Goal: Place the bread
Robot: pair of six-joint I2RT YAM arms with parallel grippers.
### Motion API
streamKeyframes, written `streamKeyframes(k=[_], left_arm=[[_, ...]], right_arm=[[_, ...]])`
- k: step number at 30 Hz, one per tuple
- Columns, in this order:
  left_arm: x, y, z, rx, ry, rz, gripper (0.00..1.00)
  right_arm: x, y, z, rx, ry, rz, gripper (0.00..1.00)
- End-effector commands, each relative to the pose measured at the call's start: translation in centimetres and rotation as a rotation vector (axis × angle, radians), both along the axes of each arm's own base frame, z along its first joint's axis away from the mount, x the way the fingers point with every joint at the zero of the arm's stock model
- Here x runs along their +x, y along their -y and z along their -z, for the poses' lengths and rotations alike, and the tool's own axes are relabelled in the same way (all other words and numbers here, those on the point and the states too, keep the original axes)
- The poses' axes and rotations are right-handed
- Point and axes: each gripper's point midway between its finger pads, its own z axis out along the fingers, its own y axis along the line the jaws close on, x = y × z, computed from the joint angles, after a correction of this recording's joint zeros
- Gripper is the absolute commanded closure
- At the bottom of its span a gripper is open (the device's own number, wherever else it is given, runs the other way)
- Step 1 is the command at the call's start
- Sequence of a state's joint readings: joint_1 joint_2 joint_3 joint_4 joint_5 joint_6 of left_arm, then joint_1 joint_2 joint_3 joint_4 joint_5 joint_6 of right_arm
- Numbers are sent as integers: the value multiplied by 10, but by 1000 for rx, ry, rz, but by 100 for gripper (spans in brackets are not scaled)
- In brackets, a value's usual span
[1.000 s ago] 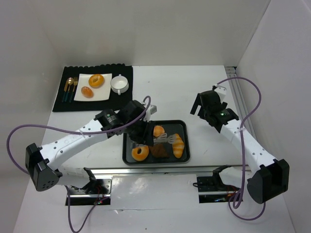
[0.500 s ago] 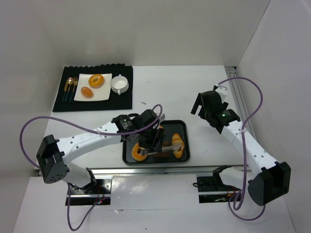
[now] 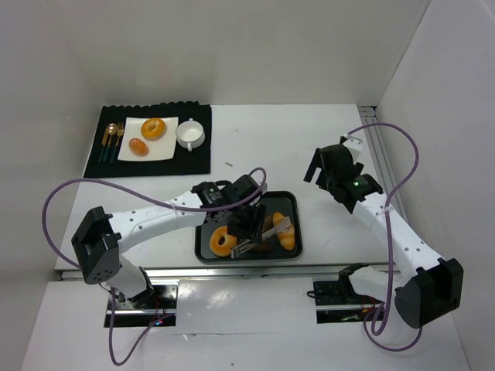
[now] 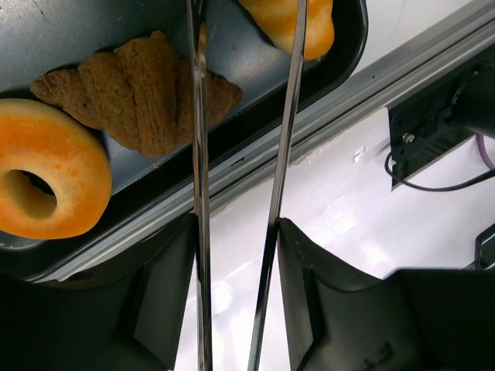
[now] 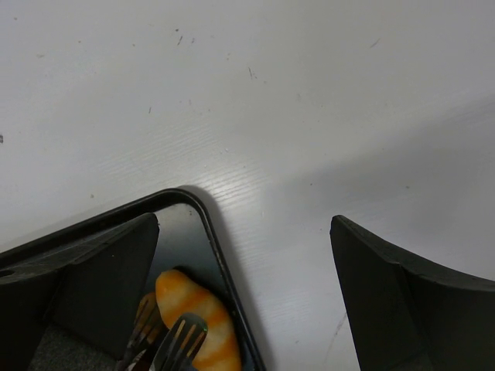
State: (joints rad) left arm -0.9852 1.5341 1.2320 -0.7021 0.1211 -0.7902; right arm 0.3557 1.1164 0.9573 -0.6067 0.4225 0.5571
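Four breads lie in the tray (image 3: pixel 283 204), lower centre: donut (image 4: pixel 42 178), croissant (image 4: pixel 139 93), roll (image 4: pixel 290 23) and one hidden under the left gripper. Two more are on the plate (image 3: pixel 166 147), upper left. The left gripper (image 4: pixel 236 224) clamps tongs (image 4: pixel 199 154), whose arms are apart above the croissant. The right gripper (image 5: pixel 241 232) gapes wide and empty over bare table (image 3: pixel 309 147) at the tray's right edge.

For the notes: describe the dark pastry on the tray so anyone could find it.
Find the black tray at the near edge of the table. The croissant lies between the ring doughnut and an orange roll. It alone is dark brown and ridged.
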Motion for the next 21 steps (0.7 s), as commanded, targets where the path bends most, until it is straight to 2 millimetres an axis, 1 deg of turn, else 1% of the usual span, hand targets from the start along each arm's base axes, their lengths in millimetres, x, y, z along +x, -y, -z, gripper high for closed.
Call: streamKeyframes(k=[1, 2, 4, 5, 7, 8, 9, 10, 11, 12, 13, 14, 15, 16, 19, 20, 21], left_arm=[[5, 15, -21, -53, 22, 4, 45], [6, 12, -20, -39, 27, -3, 48], [5, 11, -29, -53, 36, -3, 53], [6, 10, -38, -63, 53, -9, 60], [7, 7, -48, -67, 65, -14, 67], [12, 6, -53, -70, 77, -29, 72], [15, -1, -58, -60, 89, -39, 81], [18, -3, -64, -71, 97, -48, 86], [19, -5, -67, -72, 111, -55, 92], [23, -10, -74, -87, 128, -64, 100], [29, -14, -77, -86, 148, -77, 100], [37, -24, -75, -76, 144, -111, 100], [39, -30, -77, -74, 145, -115, 100], [49, -42, -81, -73, 156, -147, 100], [62, -58, -93, -101, 183, -181, 100], [71, -68, -100, -113, 199, -222, 100], [73, -75, -101, -107, 206, -230, 100]], right_arm=[[-1, 0, -15, 11, 41, 4, 1], [-1, 0, -15, 11, 41, 4, 1], [-1, 0, -15, 11, 41, 4, 1], [-1, 0, -15, 11, 41, 4, 1], [-3, 0, -11, 8, 33, 4, 1], [-3, 0, -11, 8, 33, 4, 1], [-1, -2, -12, 17, 39, -2, 1], [-1, -2, -12, 17, 39, -2, 1], [-1, -2, -12, 17, 39, -2, 1], [-1, -2, -12, 17, 39, -2, 1], [-1, -2, -12, 17, 39, -2, 1], [-1, -2, -12, 17, 39, -2, 1], [0, -2, -13, 20, 48, -2, 1], [0, -4, -13, 26, 46, -9, 1], [0, -4, -13, 26, 46, -9, 1], [0, -4, -13, 26, 46, -9, 1], [0, -4, -13, 26, 46, -9, 1]])
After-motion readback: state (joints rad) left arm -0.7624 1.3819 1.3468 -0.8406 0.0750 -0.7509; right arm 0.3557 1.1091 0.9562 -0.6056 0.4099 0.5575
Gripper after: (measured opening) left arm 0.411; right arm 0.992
